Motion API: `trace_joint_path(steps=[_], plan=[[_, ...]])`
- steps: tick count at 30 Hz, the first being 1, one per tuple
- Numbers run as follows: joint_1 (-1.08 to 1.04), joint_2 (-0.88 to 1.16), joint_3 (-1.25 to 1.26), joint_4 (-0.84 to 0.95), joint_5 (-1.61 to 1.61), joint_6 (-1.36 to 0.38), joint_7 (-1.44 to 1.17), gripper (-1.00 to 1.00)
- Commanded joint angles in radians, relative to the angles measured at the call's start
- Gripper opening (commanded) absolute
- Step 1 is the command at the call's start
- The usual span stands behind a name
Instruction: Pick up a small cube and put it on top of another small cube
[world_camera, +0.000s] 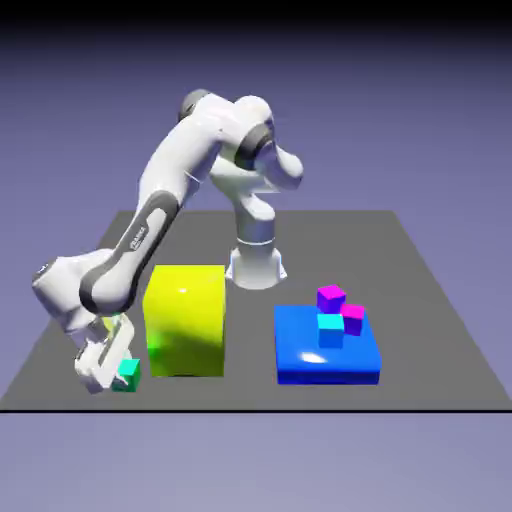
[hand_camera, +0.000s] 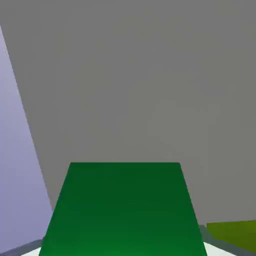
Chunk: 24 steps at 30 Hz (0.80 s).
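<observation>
One small teal-green cube (world_camera: 127, 373) is what matters right now. It sits on the grey table (world_camera: 420, 300) near the front edge, at the exterior view's left, just beside the lower corner of the yellow block (world_camera: 185, 320). The gripper (world_camera: 118, 372) is down on it, fingers pinching the cube between them. In the hand view the cube (hand_camera: 122, 210) fills the bottom middle so fully that the fingertips themselves are hidden.

To do this step well, I'd say the hand should rise straight up first. The yellow block stands close by and tall, so any sideways swing taken low risks clipping it. A slow, level lift would also keep so tiny a cube from twisting in the grip.

Counting what's there: one yellow block, one flat blue slab (world_camera: 328, 347), and one white arm (world_camera: 165, 205). Atop the slab sit three little cubes, huddled together. Two are magenta (world_camera: 331, 296) and one is lighter cyan (world_camera: 330, 329). The cyan one looks like the likeliest landing spot, though it sits tight against its magenta neighbours, so the placing will need care.
</observation>
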Motion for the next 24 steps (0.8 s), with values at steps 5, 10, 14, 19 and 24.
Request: trace_joint_path(steps=[5, 10, 14, 19, 24], plan=[[-0.017, -0.055, 0.035, 0.036, -0.074, -0.074, -0.016, -1.00], [-0.115, -0.157, 0.216, 0.075, -0.233, -0.112, -0.028, -1.00], [-0.180, -0.239, 0.361, 0.095, -0.359, -0.138, -0.039, -1.00], [-0.108, -0.355, 0.542, -0.006, -0.499, -0.125, -0.066, -1.00], [-0.037, -0.472, 0.724, -0.107, -0.640, -0.111, -0.093, -1.00]])
